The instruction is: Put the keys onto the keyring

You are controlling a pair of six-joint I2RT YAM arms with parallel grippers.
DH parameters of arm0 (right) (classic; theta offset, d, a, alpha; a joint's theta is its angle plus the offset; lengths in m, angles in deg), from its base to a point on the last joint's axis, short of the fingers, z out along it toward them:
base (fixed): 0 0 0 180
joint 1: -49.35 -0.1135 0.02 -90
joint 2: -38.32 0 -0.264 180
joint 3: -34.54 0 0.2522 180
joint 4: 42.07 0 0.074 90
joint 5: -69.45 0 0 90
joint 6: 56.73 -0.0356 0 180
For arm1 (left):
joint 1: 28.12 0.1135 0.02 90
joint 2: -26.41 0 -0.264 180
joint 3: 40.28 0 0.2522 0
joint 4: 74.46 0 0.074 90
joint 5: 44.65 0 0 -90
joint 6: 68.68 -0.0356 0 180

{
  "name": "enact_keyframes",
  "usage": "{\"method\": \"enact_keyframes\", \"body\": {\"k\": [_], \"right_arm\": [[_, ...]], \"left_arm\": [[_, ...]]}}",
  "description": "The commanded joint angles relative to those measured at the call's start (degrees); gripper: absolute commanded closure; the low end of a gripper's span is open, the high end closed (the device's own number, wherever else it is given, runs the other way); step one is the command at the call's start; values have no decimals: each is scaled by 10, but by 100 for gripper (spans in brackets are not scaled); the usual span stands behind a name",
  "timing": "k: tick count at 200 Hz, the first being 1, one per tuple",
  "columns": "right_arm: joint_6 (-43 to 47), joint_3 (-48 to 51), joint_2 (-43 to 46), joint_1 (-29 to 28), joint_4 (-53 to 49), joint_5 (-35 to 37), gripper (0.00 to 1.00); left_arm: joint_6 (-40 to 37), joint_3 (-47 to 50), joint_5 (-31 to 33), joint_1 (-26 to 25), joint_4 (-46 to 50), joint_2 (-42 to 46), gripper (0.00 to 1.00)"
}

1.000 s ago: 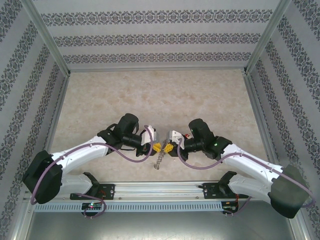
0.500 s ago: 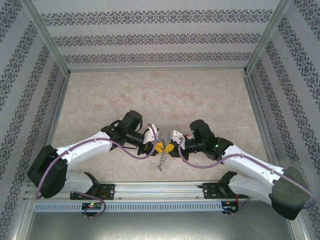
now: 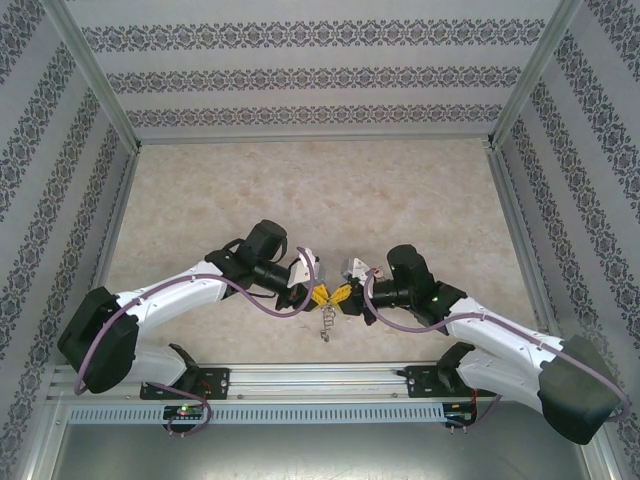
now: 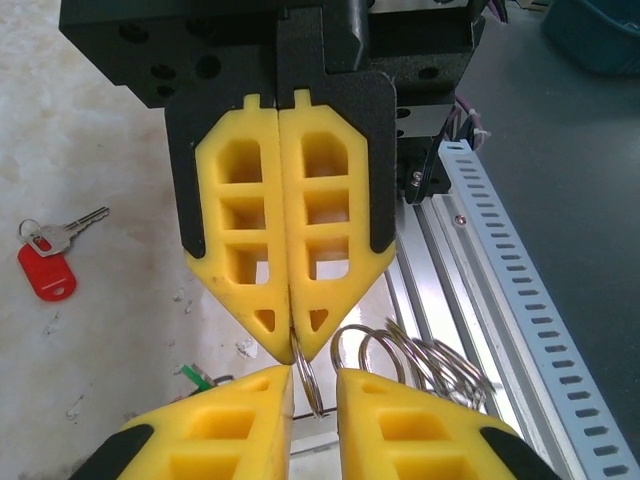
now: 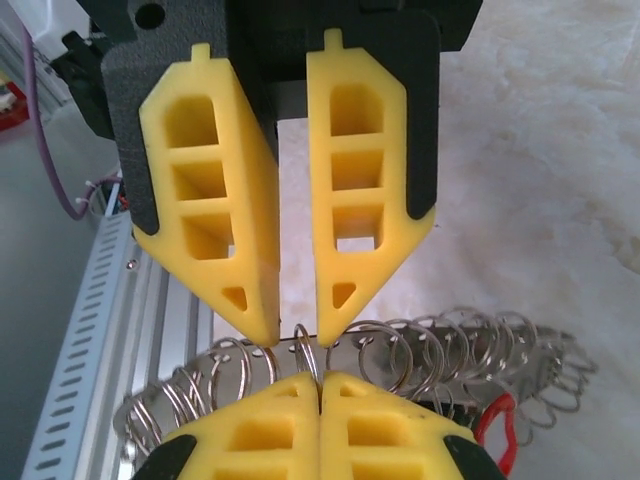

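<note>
Right end effector (image 5: 320, 385) is clenched on the keyring (image 5: 430, 345), held over the bench's (image 3: 300, 190) near edge, beside the rail (image 4: 500, 270). Left end effector (image 4: 313, 378) straddles its wire, released. Red key (image 4: 45, 265) lies well apart on open bench.

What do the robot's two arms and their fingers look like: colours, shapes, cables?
The left arm and the right arm have white links, black joint housings and a loose purple cable each. The right arm carries a small green light. The fingers are yellow, tapering to points, with rectangular cut-outs, on black backing plates.
</note>
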Motion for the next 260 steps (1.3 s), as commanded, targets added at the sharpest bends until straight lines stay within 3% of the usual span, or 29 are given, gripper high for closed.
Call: {"method": "enact_keyframes", "body": {"k": [1,26,86,116,153,193,222,260], "right_arm": [[-29,1,-10,10,30,-24,100],[-22,-25,-31,9,-33,8,100],[-55,-58,-67,-6,-55,37,100],[-81,-101,-88,-31,-60,90,100],[-102,-146,-110,-50,-66,116,100],[-120,-178,-121,-58,-83,137,100],[-117,-179,-117,-63,-85,152,100],[-121,-176,-115,-63,-89,158,100]], "left_arm": [[-26,-4,5,-12,41,-9,82],[37,35,46,-6,-31,40,76],[231,164,150,12,-187,206,60],[316,191,190,8,-165,281,49],[298,173,240,-5,-90,288,46],[268,127,255,-5,-63,202,42],[261,108,307,-6,-52,166,39],[228,107,316,-5,-22,161,65]]}}
